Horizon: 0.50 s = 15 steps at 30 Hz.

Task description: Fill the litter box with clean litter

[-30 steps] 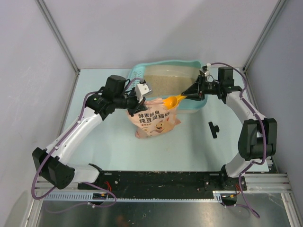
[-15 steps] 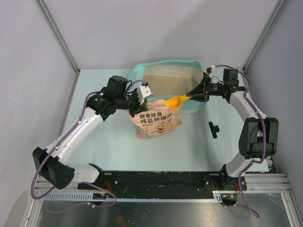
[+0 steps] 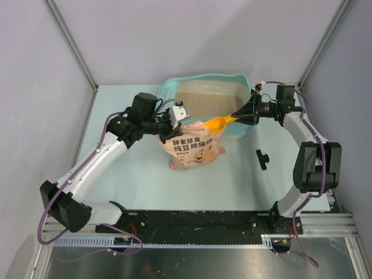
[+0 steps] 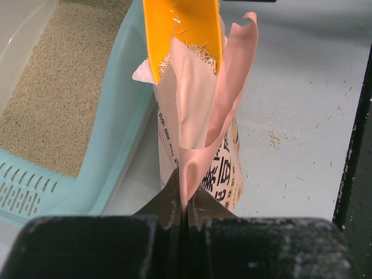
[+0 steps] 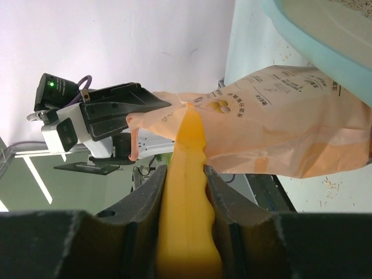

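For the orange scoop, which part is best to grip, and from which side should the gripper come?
Grip the narrow handle, coming from the right along its length. The bowl of the orange scoop points left into the mouth of the pink bag, so only the handle end is free; the right gripper holds it this way.

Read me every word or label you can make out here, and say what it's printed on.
"酵素除臭": upper line on the front of the pink bag.
"纯豆腐猫砂": the line just below, same bag.
Smaller print on the bag, seen in the right wrist view: too small to read.
No other text is visible.
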Motion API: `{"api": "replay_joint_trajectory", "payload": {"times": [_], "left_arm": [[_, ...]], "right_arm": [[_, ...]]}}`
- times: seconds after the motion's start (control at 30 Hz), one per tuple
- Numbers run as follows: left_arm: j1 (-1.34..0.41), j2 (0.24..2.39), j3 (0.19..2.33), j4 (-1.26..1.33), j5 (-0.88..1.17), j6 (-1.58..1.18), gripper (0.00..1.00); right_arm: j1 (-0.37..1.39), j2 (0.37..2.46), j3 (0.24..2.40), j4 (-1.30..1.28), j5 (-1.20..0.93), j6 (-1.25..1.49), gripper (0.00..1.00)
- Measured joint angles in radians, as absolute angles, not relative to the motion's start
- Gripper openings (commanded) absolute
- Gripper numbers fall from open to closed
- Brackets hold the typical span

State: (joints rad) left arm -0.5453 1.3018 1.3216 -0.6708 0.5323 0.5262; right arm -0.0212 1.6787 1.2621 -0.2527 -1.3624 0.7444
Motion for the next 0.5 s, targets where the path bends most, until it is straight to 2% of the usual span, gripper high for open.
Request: {"api": "replay_joint_trajectory", "payload": {"times": [0.33, 0.5], "left_arm": [[-0.548, 1.312, 1.322, -0.675, 0.535, 0.532, 0.0], [-0.548, 1.318, 1.332, -0.679, 0.534, 0.532, 0.0]], "right_arm": [[-0.028, 1.672, 1.265, -0.356, -1.329, 0.665, 0.0], [-0.01, 1.596, 1.291, -0.454, -1.223, 0.575, 0.0]]}}
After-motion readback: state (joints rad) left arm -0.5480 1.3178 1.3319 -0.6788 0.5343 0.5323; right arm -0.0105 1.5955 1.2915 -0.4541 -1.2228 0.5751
